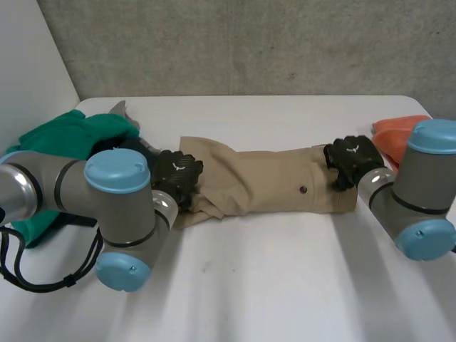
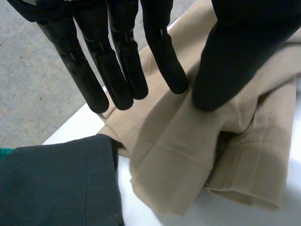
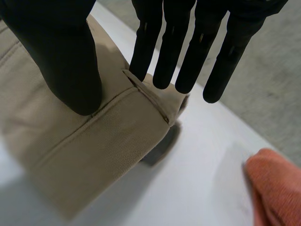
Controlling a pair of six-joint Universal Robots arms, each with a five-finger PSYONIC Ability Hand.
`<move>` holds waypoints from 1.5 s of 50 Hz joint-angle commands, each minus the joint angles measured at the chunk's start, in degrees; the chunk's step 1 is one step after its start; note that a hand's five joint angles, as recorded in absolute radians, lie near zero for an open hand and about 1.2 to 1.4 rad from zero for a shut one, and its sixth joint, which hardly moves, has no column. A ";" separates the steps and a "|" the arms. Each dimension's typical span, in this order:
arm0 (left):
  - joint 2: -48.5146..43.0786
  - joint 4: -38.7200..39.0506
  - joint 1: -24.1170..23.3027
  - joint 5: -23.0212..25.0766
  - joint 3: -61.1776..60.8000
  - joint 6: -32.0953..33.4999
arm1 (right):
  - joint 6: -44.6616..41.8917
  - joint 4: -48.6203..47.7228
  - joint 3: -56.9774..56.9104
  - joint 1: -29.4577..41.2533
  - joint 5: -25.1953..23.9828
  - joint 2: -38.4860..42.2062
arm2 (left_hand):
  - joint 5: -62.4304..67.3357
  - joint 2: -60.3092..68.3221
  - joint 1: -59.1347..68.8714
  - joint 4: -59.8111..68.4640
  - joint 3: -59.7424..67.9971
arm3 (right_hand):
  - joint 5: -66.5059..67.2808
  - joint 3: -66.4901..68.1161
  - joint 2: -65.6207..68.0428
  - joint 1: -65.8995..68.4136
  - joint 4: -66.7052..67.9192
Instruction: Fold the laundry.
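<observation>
a bare lab: white table [image 1: 285,285] against a concrete wall [image 1: 249,43].

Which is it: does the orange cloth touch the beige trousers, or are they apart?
Apart. The right wrist view shows bare white table between the end of the beige trousers and the orange cloth.
</observation>
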 commanded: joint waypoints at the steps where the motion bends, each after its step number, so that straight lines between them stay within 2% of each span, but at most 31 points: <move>1: 0.25 -0.21 0.69 -0.24 -1.08 0.04 | -1.78 -3.98 -7.52 -0.19 0.69 6.93 | 17.93 17.32 16.41 17.55 17.81 | -0.37 -1.24 -1.43 -1.20 -1.28; 8: 1.39 -0.38 0.43 -0.24 -3.36 0.40 | -4.07 -3.54 -7.01 -0.81 0.87 5.98 | 18.27 17.66 16.75 17.89 18.15 | -0.24 -1.11 -1.30 -1.07 -1.15; 11: 2.44 -0.82 0.60 -0.33 -4.24 0.40 | -3.89 -3.19 -4.73 -1.07 1.05 3.44 | 15.76 15.15 14.24 15.38 15.64 | -4.76 -5.63 -5.82 -5.59 -5.67; 13: 3.41 -1.09 0.60 -0.24 -4.68 0.40 | -3.54 -3.01 -1.49 -1.33 1.13 0.72 | 8.22 7.61 6.70 7.84 8.11 | -16.48 -17.35 -17.54 -17.31 -17.38; 14: 4.54 -1.35 0.60 -0.24 -5.21 0.40 | -3.54 -2.93 -0.25 -1.51 1.13 -0.25 | -4.32 -4.92 -5.83 -4.69 -4.43 | -19.22 -20.09 -20.28 -20.05 -20.13; 16: 5.78 -1.44 0.60 -0.24 -5.65 0.40 | -3.54 -2.75 2.38 -2.04 1.05 -2.27 | -13.16 -13.76 -14.67 -13.53 -13.27 | -20.43 -21.30 -21.49 -21.26 -21.33; 21: 9.64 -1.53 0.51 -0.07 -7.23 0.40 | -3.71 -2.75 11.25 -4.06 0.35 -10.79 | -15.20 -15.81 -16.72 -15.58 -15.32 | -16.41 -17.28 -17.47 -17.24 -17.32; 25: 11.40 -1.53 0.60 -0.07 -7.93 0.31 | -3.71 -2.66 15.83 -4.33 -0.53 -13.62 | -15.38 -15.98 -16.89 -15.75 -15.49 | -14.37 -15.24 -15.43 -15.20 -15.28; 34: 12.82 -1.53 0.78 0.02 -9.34 0.13 | -3.54 -3.19 17.25 -4.68 -4.84 -12.40 | -16.38 -16.99 -17.90 -16.76 -16.50 | -19.24 -20.11 -20.30 -20.07 -20.15; 45: 13.26 -1.44 0.78 0.02 -11.01 -0.22 | -4.33 -3.36 7.24 -4.15 -5.81 0.25 | -18.23 -18.84 -19.75 -18.61 -18.34 | -21.10 -21.97 -22.17 -21.93 -22.01; 48: 13.43 -1.35 0.78 0.02 -11.10 -0.48 | -4.07 -3.54 5.65 -4.06 -5.81 1.49 | -19.24 -19.85 -20.76 -19.62 -19.36 | -18.92 -19.79 -19.98 -19.75 -19.83; 52: 13.61 -1.35 0.78 0.02 -11.10 -0.48 | -4.33 -3.54 3.02 -3.97 -5.90 3.60 | -19.41 -20.02 -20.93 -19.79 -19.52 | -8.69 -9.57 -9.76 -9.52 -9.60; 53: 13.70 -1.35 0.78 0.02 -11.10 -0.48 | -4.42 -3.45 1.97 -3.97 -5.81 4.65 | -19.41 -20.02 -20.93 -19.79 -19.52 | 7.84 6.96 6.77 7.00 6.93; 55: 13.96 -1.35 0.69 0.02 -11.10 -0.48 | -4.42 -3.45 1.34 -3.97 -5.46 5.45 | -19.41 -20.02 -20.93 -19.79 -19.52 | 27.75 26.88 26.68 26.92 26.84; 56: 14.05 -1.35 0.78 0.02 -11.10 -0.48 | -4.33 -3.45 0.99 -3.97 -5.20 5.62 | -19.41 -20.02 -20.93 -19.79 -19.52 | 33.45 32.58 32.39 32.62 32.54; 60: 14.84 -1.35 0.69 0.02 -11.45 -0.48 | -4.24 -3.01 2.22 -4.76 -3.27 4.66 | -19.41 -20.02 -20.93 -19.79 -19.52 | 33.51 32.64 32.45 32.68 32.60; 64: 16.24 -1.35 0.78 0.02 -12.33 -0.48 | -5.38 -2.66 4.24 -7.57 -0.63 0.36 | -20.42 -21.03 -21.94 -20.80 -20.53 | 33.51 32.64 32.45 32.68 32.60; 68: 18.18 -1.35 0.78 0.02 -13.29 -0.48 | -13.44 0.75 5.56 -11.26 0.16 -6.58 | -20.92 -21.53 -22.44 -21.30 -21.04 | 33.51 32.64 32.45 32.68 32.60; 75: 21.52 -1.26 0.78 0.11 -15.49 -0.48 | -29.71 1.91 4.16 -11.62 0.61 -7.47 | -21.77 -22.37 -23.28 -22.14 -21.88 | 33.51 32.64 32.45 32.68 32.60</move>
